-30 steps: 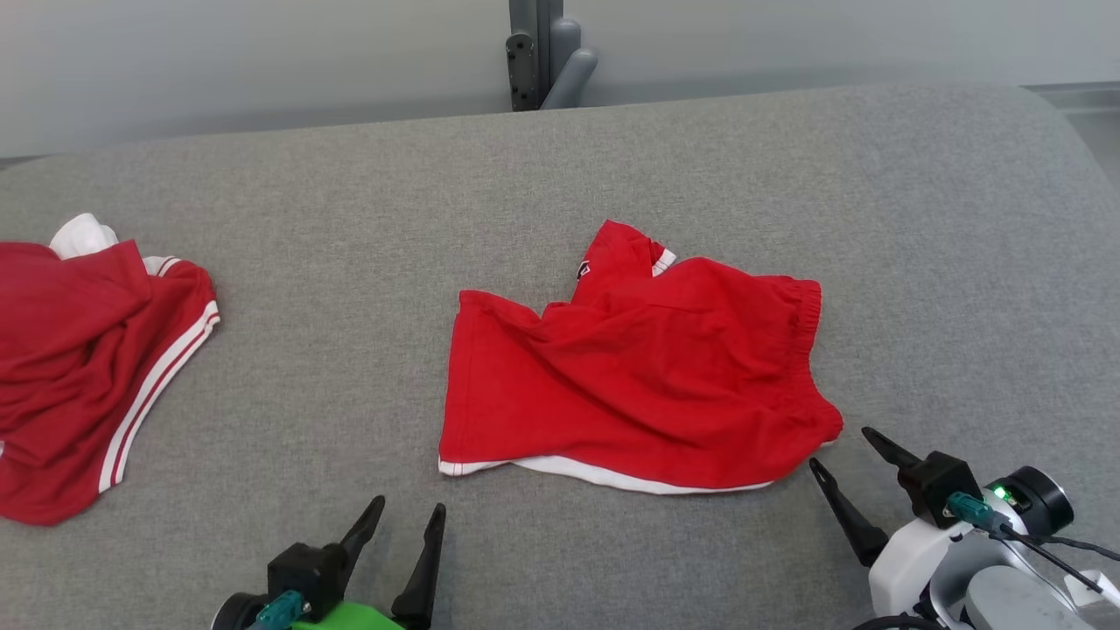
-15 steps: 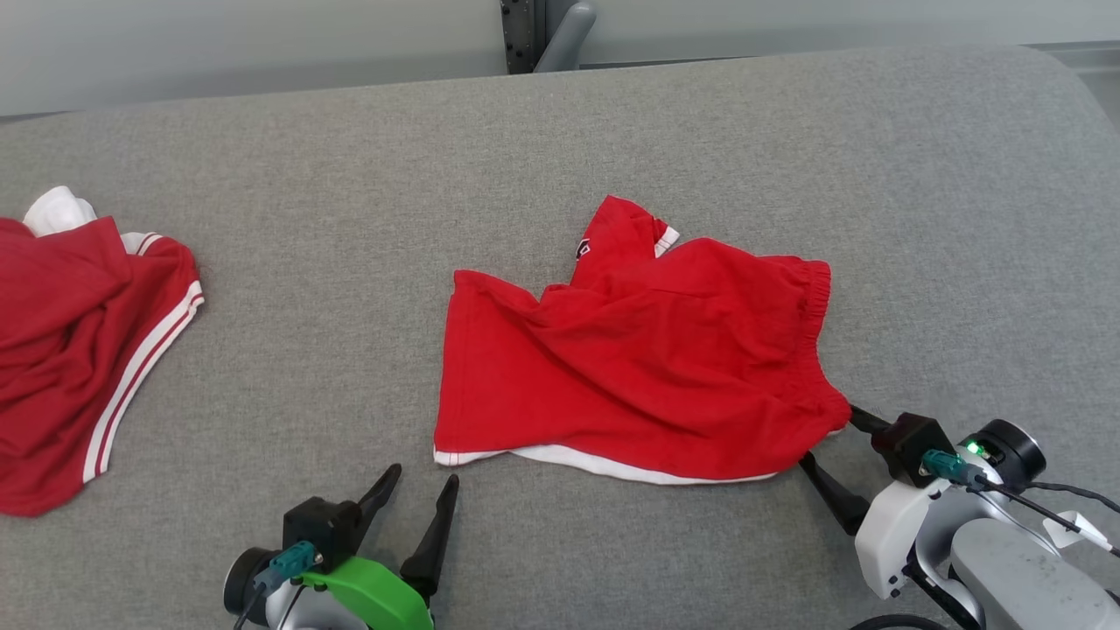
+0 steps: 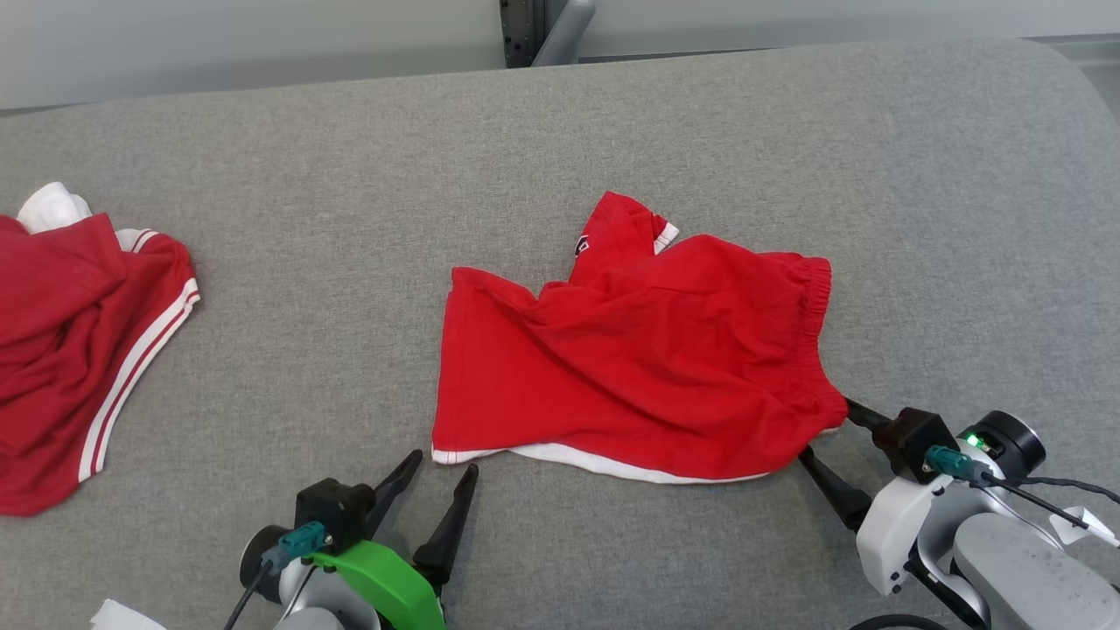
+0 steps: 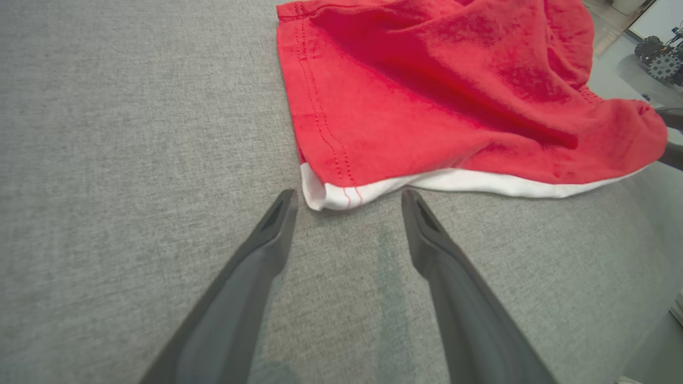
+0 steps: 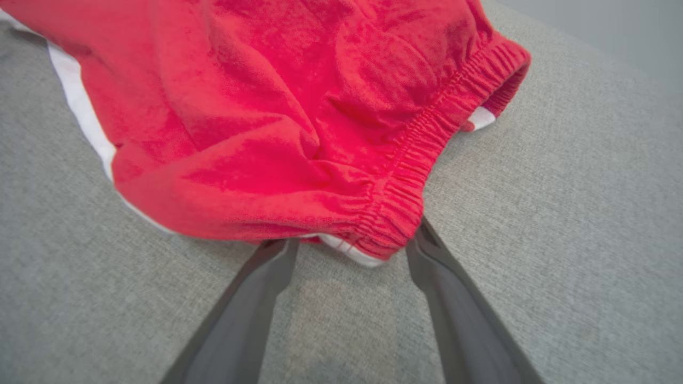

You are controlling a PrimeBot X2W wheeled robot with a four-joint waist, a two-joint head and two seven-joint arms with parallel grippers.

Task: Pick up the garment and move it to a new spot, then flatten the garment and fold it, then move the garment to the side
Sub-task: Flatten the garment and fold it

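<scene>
Surface: grey padded top of woven cloth, broad, with a rounded far right corner.
Background: pale wall behind it; a grey post rises at the middle of the far edge.
Task's thing: red shorts lie rumpled at the middle of the top, the legs toward the robot's left and one leg folded up toward the far side.
Waist: the gathered waistband runs down the right side of the shorts.
Hem: a white hem shows along the near edge, under the red cloth.
Writing: a small dark patch sits on the upturned leg; its marks are too small to read. No other lettering can be made out.
Left gripper: the left gripper stands wide apart and holds nothing; its tips rest low over the grey cloth just short of the near left corner of the hem.
Right gripper: the right gripper is spread wide about the near corner of the waistband; one finger reaches under the cloth and the other lies beside the elastic, not pinched on it.
Around: a second red garment, with white stripes on its edge, lies bunched at the far left, well apart from the shorts.
Beyond the edge: a wheeled machine stands on the floor in the left wrist view.
</scene>
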